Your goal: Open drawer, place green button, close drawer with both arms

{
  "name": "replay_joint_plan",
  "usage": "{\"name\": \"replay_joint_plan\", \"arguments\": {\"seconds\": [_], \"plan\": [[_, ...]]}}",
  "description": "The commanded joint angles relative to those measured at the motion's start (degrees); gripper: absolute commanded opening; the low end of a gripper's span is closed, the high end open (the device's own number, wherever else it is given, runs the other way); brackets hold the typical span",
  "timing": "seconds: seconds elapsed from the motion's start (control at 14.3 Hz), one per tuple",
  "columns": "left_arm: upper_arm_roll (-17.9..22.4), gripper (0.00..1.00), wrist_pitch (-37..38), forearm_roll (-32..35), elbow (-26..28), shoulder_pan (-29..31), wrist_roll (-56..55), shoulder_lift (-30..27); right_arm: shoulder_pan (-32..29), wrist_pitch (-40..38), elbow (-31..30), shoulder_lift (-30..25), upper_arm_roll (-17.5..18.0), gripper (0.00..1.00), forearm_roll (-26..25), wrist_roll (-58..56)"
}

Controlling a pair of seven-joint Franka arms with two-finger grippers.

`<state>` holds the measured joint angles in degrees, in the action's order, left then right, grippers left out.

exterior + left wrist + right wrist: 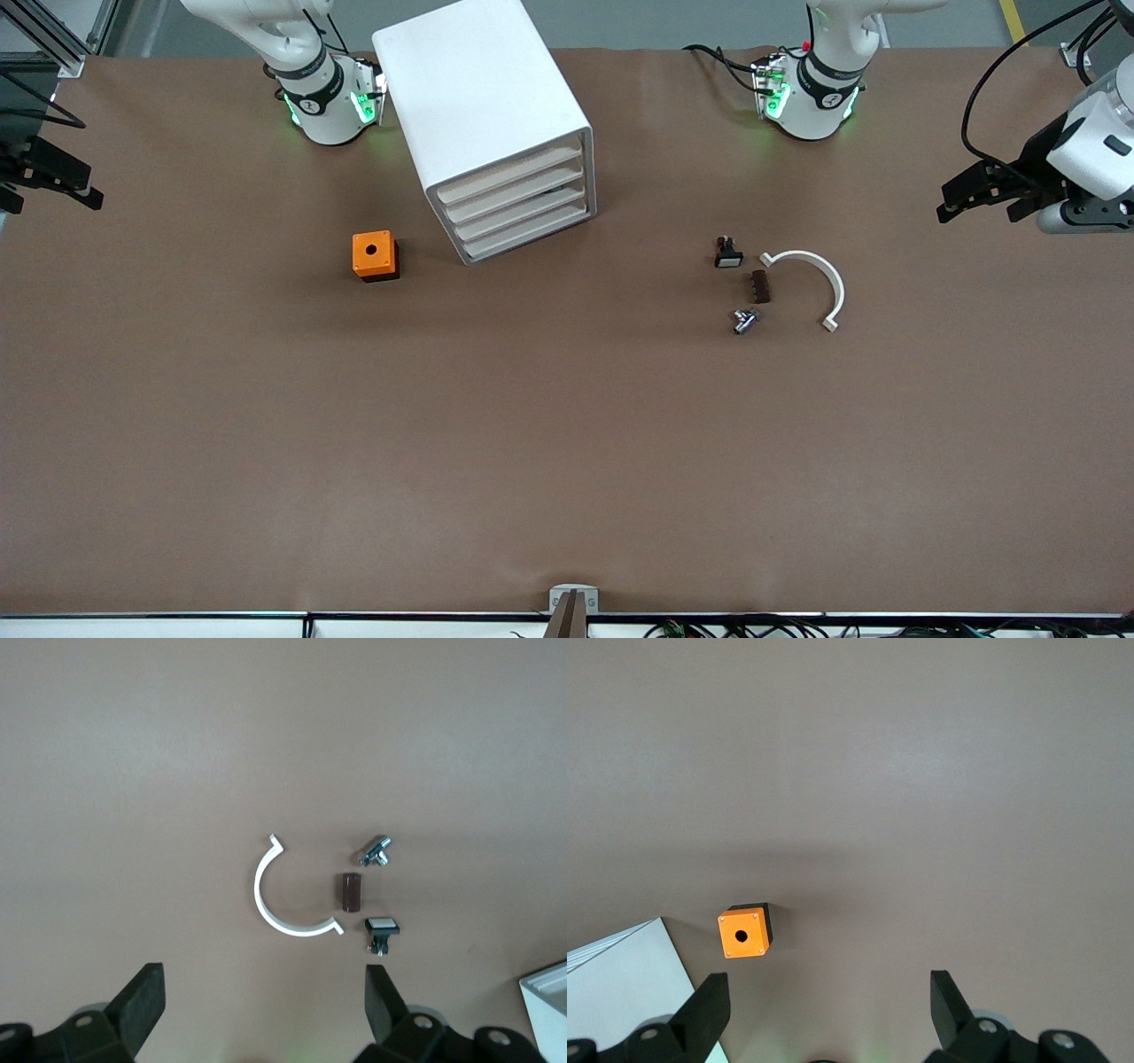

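The white cabinet (483, 106) stands between the arms' bases, and all its stacked drawers are shut; the drawer (529, 232) is among the lower ones. The button (746, 319) (374, 851), tiny and lying on its side, rests toward the left arm's end of the table. My left gripper (952, 202) (264, 992) hangs open and empty over that end, well apart from the button. My right gripper (53, 190) (830, 997) hangs open and empty over the right arm's end, near the table's edge.
A black button with a white face (728, 252) (382, 928), a brown block (760, 286) (352, 891) and a white C-shaped clamp (811, 275) (283, 895) lie beside the button. An orange box with a hole (375, 255) (744, 933) sits beside the cabinet.
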<state>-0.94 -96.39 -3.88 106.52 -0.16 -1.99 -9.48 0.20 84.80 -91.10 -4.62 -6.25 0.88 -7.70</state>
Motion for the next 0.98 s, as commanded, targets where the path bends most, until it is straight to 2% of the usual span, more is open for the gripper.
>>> {"name": "replay_joint_plan", "arguments": {"seconds": [0.0, 0.49, 0.91], "plan": [[-0.9, 0.99, -1.2, 1.3, -2.2, 1.0, 1.1, 0.1, -0.3, 0.9, -1.7, -1.7, 0.2, 1.0, -0.4, -0.7], [-0.9, 0.99, -1.0, 1.3, -13.3, 0.8, 0.8, 6.7, -0.5, 0.8, -1.8, -1.5, 0.2, 1.0, -0.4, -0.7], [-0.9, 0.99, -1.0, 1.3, -15.0, 0.4, 0.9, 8.0, -0.5, 0.9, -1.8, -1.4, 0.2, 1.0, -0.4, -0.7]]}}
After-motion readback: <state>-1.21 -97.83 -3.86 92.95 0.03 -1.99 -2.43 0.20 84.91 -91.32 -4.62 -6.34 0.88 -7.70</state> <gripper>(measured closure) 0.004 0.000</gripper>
